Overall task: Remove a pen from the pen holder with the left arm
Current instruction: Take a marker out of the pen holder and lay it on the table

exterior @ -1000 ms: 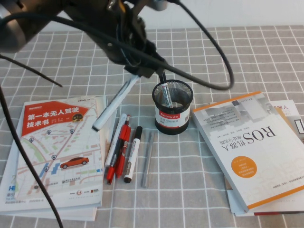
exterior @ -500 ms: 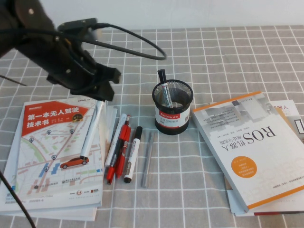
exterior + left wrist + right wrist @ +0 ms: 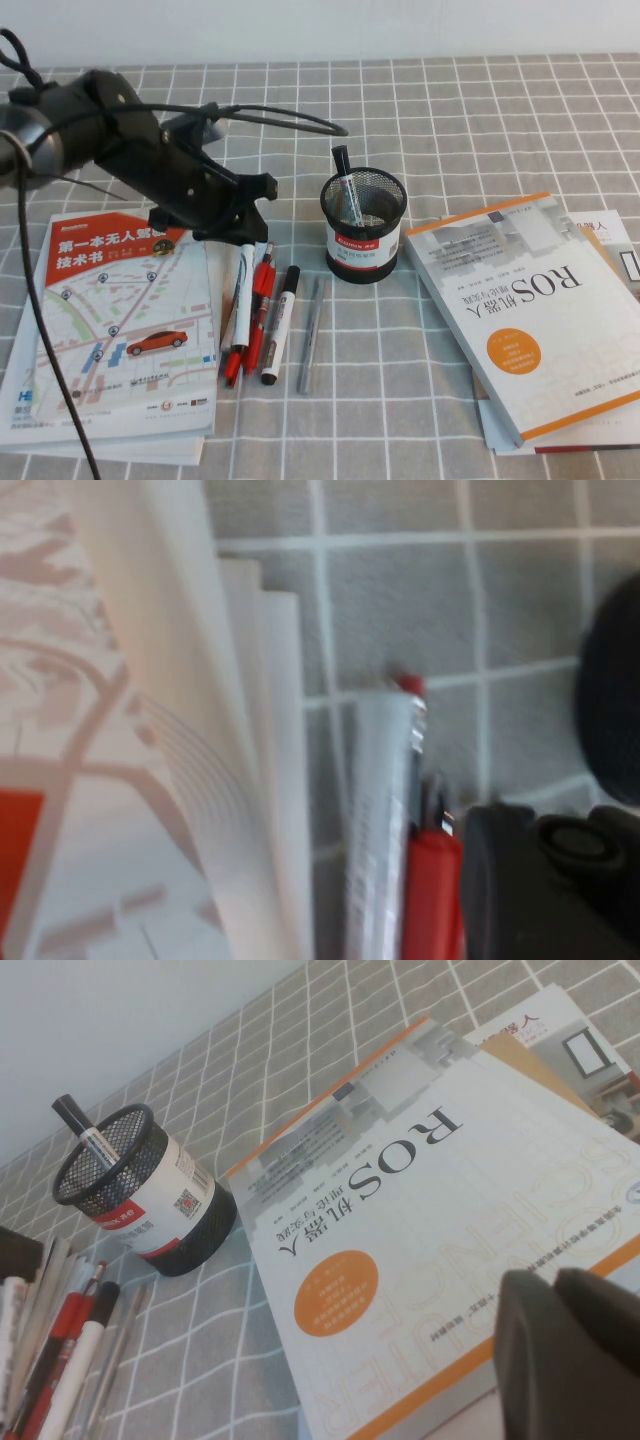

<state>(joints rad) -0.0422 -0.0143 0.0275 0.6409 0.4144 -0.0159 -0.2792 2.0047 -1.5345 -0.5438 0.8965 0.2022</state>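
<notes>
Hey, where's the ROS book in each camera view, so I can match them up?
High view: ROS book lies at right, beside the pen holder; left claw is low by the red pen.
Left wrist view: not in it.
Right wrist view: it fills most of the picture, just ahead of the right claw.
Shared landmark: the red pen, seen in all three.

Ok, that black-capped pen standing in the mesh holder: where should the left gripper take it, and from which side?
Grip the black cap standing above the holder rim, probably coming from above along its tilt toward the far left; the mesh wall blocks the rest. The left gripper is low over the loose pens; the right gripper hangs near the ROS book.
</notes>
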